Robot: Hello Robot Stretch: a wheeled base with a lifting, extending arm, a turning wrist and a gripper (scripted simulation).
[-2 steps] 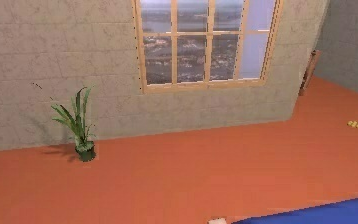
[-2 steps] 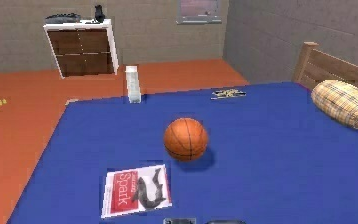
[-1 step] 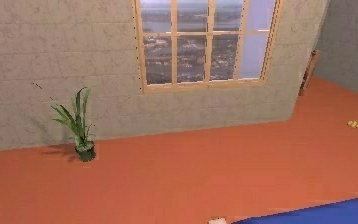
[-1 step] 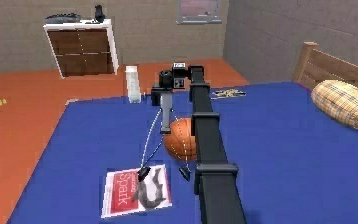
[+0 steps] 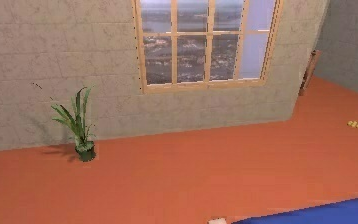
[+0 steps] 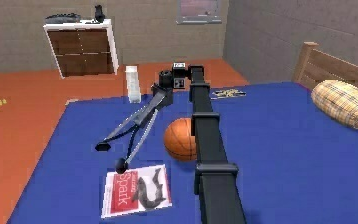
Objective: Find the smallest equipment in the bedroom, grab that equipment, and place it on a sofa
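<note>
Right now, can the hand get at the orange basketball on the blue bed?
Probably not yet: the orange basketball lies beside the dark square arm bar, short of the hand farther out. Nothing covers it.
</note>
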